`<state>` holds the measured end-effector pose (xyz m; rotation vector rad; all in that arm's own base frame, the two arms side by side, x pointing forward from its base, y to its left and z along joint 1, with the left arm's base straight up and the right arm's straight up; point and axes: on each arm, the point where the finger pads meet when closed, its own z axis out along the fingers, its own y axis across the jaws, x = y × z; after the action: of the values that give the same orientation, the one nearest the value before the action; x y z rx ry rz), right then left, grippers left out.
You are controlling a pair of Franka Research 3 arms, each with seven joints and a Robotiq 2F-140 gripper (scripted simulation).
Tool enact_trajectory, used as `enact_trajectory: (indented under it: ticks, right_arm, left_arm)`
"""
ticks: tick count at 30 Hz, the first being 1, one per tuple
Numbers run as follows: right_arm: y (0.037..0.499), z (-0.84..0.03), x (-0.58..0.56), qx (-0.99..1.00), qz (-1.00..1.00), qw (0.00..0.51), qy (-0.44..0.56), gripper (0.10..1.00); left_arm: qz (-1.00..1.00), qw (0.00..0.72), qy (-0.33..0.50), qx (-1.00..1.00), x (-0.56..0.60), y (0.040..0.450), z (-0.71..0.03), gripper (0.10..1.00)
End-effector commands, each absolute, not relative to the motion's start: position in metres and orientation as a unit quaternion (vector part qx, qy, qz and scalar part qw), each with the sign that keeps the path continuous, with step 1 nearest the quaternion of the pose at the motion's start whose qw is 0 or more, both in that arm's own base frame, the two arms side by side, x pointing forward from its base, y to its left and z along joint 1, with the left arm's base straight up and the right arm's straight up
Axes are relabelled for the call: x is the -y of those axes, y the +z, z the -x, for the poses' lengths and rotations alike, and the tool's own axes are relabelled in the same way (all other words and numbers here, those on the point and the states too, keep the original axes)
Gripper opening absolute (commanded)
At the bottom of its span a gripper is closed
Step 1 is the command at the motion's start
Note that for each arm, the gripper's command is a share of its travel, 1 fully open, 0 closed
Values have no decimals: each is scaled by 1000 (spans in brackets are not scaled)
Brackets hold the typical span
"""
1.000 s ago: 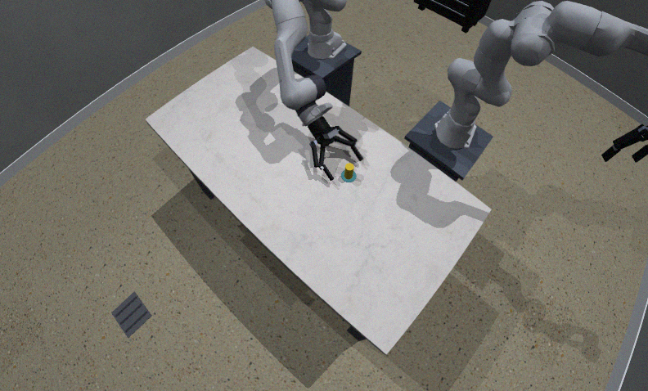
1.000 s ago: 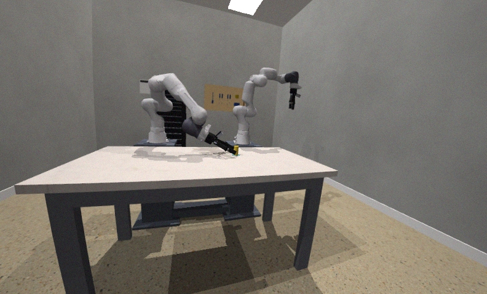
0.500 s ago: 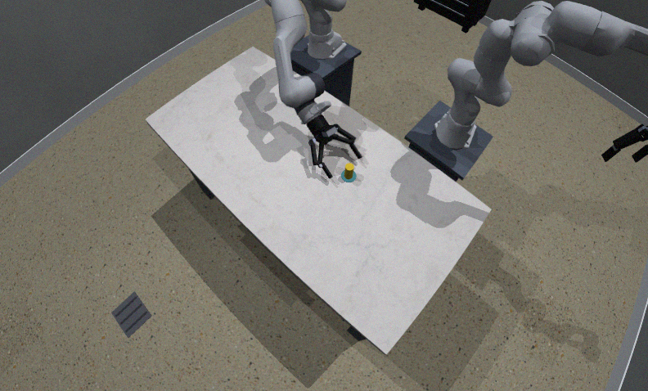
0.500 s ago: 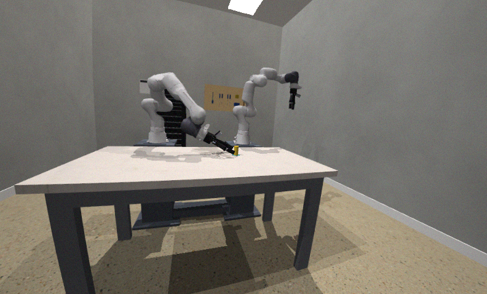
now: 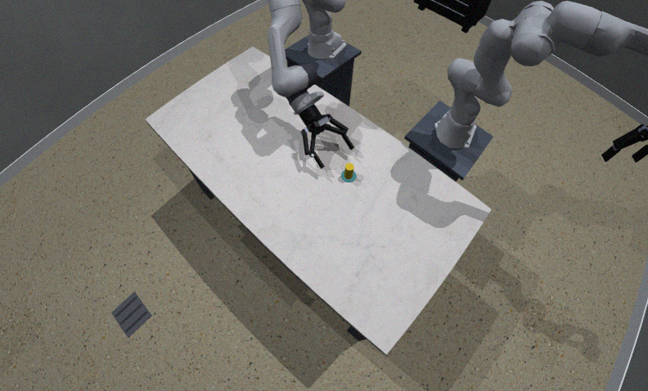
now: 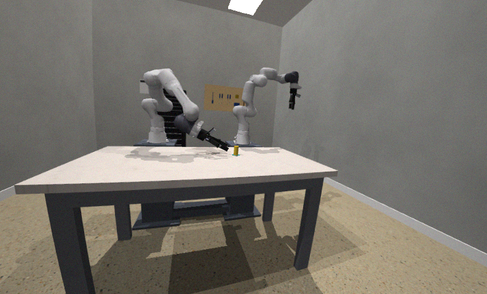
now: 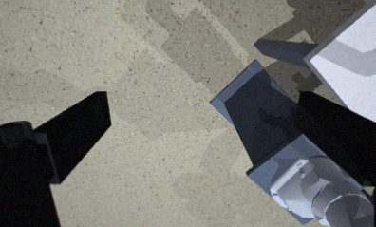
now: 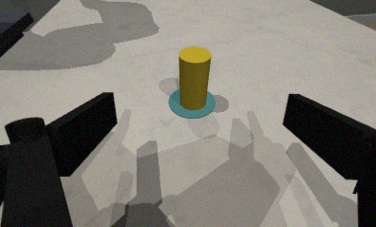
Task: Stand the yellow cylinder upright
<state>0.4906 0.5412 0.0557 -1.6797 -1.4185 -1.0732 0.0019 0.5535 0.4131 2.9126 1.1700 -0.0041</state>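
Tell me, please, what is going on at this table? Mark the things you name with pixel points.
A yellow cylinder [image 5: 348, 171] [image 6: 236, 150] [image 8: 194, 82] stands upright inside a cyan circle [image 5: 344, 178] [image 8: 175, 104], as the task wants. Nobody is holding it: the right gripper [image 5: 337, 157] [image 6: 227, 149] [image 8: 199, 108] is open just short of it. The left gripper [image 5: 623, 157] [image 6: 291, 107] [image 7: 202, 108] is open too, out beyond the table.
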Motion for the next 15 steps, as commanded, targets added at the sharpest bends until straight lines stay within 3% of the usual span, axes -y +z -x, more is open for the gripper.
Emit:
enact_trajectory:
  ticks: [1, 15]
  right_arm:
    - [60, -487, -542, 544, 643, 346, -412, 1000]
    - [85, -487, -542, 544, 643, 346, -412, 1000]
  left_arm:
    - [-928, 1, -1, -373, -554, 413, -2, 1000]
    - [-928, 1, -1, -373, -554, 413, -2, 1000]
